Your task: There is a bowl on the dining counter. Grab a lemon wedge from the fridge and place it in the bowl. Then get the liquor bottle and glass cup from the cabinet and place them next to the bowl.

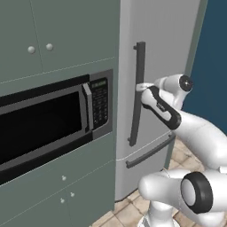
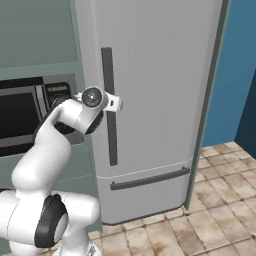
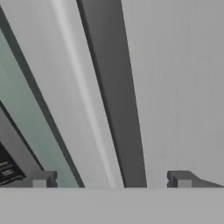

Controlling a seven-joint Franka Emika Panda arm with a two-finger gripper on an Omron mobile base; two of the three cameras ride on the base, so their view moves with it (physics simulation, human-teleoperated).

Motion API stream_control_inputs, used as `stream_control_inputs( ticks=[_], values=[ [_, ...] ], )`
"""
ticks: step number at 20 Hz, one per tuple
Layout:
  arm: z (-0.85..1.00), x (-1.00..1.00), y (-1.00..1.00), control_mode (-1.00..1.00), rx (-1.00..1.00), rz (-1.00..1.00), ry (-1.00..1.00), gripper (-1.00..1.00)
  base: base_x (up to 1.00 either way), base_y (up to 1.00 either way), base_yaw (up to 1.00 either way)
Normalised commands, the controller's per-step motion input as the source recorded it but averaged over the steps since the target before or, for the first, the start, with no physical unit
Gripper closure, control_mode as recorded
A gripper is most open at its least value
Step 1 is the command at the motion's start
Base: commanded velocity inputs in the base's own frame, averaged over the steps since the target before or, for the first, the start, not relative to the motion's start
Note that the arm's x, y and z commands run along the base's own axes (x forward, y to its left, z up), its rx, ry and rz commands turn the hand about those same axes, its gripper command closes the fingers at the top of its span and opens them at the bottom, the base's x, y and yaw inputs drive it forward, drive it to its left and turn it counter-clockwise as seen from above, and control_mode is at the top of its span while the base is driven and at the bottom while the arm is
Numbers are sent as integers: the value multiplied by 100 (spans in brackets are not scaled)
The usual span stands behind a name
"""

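The tall light-grey fridge (image 1: 164, 40) (image 2: 160, 75) stands shut in front of me. Its long dark upright bar handle (image 1: 138, 71) (image 2: 109, 70) runs down the door's left side. My gripper (image 1: 139, 87) (image 2: 117, 104) is at that handle, about halfway up. In the hand view the handle (image 3: 113, 96) passes between the two fingertips (image 3: 41, 179), which stand wide apart on either side of it without touching. The gripper (image 3: 111, 179) is open and holds nothing. The bowl, dining counter, lemon wedge, liquor bottle and glass cup are out of view.
A built-in microwave (image 1: 44, 119) (image 2: 25, 112) sits left of the fridge, with grey-green cabinet doors (image 1: 53, 31) (image 2: 40, 30) above it. A horizontal drawer handle (image 1: 150, 152) (image 2: 150, 178) crosses the fridge's lower part. A blue wall (image 2: 240, 75) and tiled floor (image 2: 220, 200) lie to the right.
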Motion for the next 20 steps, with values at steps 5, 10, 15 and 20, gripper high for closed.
stream_control_inputs(
  ticks=[5, 10, 15, 20],
  values=[
    [1, 42, -6, -100, 6, 3, 0, -100, 0, 0, 0],
    [0, 43, -11, -100, 5, 3, 0, -100, 0, 0, 0],
    [0, 45, -9, -100, 5, 5, 0, -100, 0, 0, 0],
    [0, 45, -4, -100, 4, 6, 0, -100, 0, 0, 0]
  ],
)
